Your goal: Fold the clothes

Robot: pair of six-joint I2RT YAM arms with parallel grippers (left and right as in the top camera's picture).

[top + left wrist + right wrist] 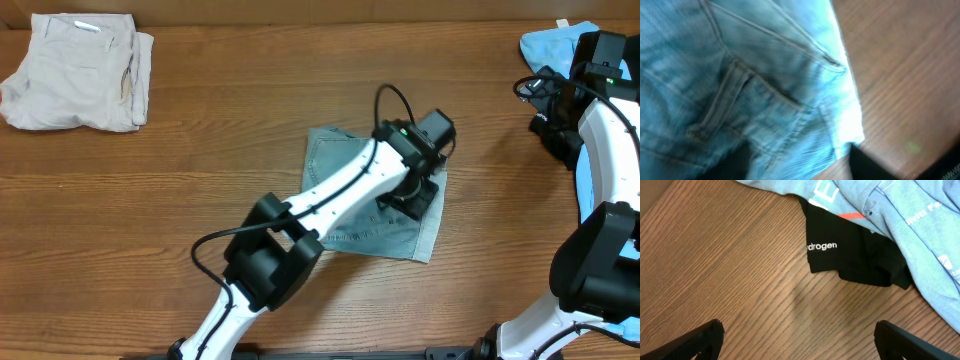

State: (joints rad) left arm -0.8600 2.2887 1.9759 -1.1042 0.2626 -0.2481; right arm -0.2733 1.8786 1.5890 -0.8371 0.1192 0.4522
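The pale-blue denim shorts (340, 175) lie folded at the table's middle. They fill the left wrist view (765, 85), with a stitched pocket showing. My left gripper (410, 197) is low over their right part. Its dark fingers (800, 167) stand apart with denim between them, and it looks open. My right gripper (553, 120) is at the far right. In the right wrist view its fingers (800, 340) are wide open over bare wood, empty. Just ahead lies a black garment (850, 255) with white lettering, partly under the sky-blue printed T-shirt (900, 215), which also shows overhead (548, 45).
Folded beige shorts (80, 70) lie at the back left corner. The wooden table (200, 170) has bare wood to the left of and behind the denim. The right arm's cables hang near the T-shirt.
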